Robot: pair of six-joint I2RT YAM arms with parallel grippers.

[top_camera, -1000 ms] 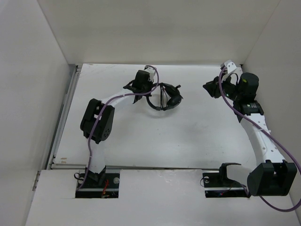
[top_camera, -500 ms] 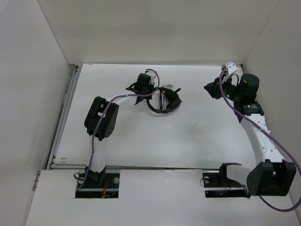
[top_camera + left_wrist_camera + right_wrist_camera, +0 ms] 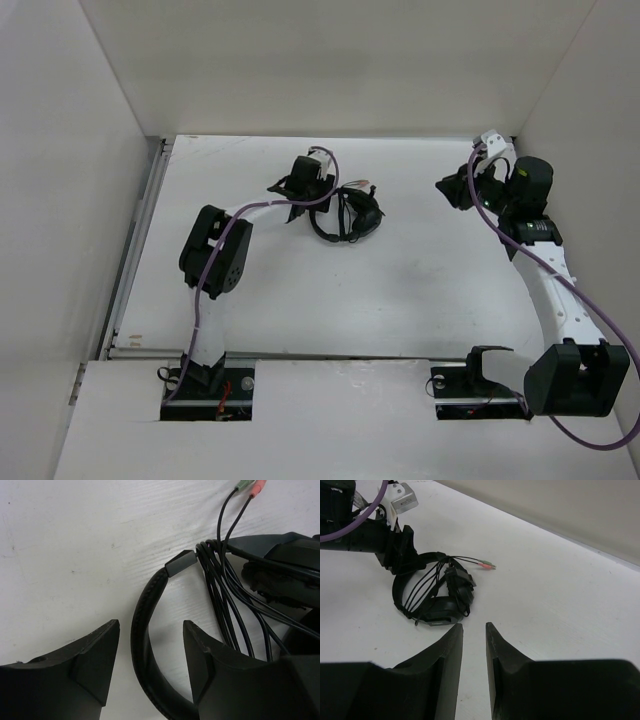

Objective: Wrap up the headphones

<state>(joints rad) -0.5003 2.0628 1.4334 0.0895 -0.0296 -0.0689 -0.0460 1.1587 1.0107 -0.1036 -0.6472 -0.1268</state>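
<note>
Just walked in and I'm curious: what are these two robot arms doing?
They are wrapping black headphones on the white table. The cable lies looped across them, its pink and green plugs loose. The left gripper stands open astride the headband. The right gripper hangs off to the side, slightly open and empty.

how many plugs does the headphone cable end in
2: a green plug and a pink plug, lying side by side on the table just beyond the headphones. No other plugs show.
</note>
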